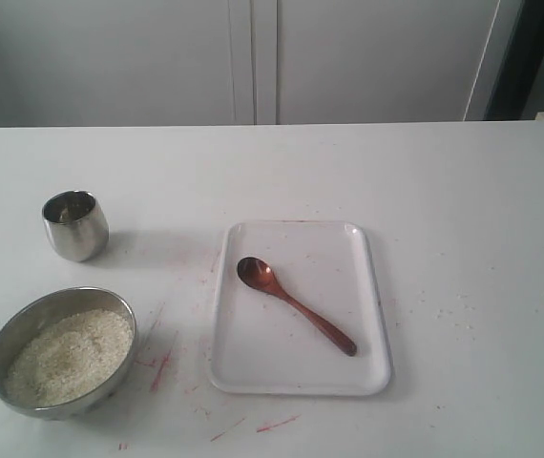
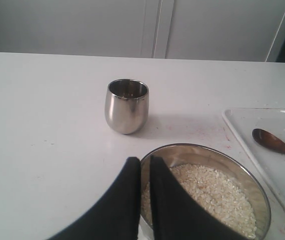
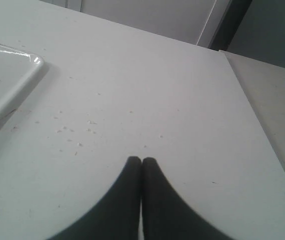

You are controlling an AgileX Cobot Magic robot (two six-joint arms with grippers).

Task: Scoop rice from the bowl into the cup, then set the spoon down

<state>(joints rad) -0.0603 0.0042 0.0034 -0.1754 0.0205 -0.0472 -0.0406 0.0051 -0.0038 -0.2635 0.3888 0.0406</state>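
Left wrist view, left tool (image 2: 145, 160) slightly open empty, bowl (image 2: 208, 148) just beyond, right tool (image 3: 141, 160) closed empty, spoon (image 1: 296, 305) on tray (image 1: 348, 253)

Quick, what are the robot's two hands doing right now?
Left gripper: slightly open, holding nothing.
Right gripper: closed, holding nothing.

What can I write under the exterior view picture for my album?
A wooden spoon lies on a white tray, with a steel bowl of rice and a small steel cup alongside.
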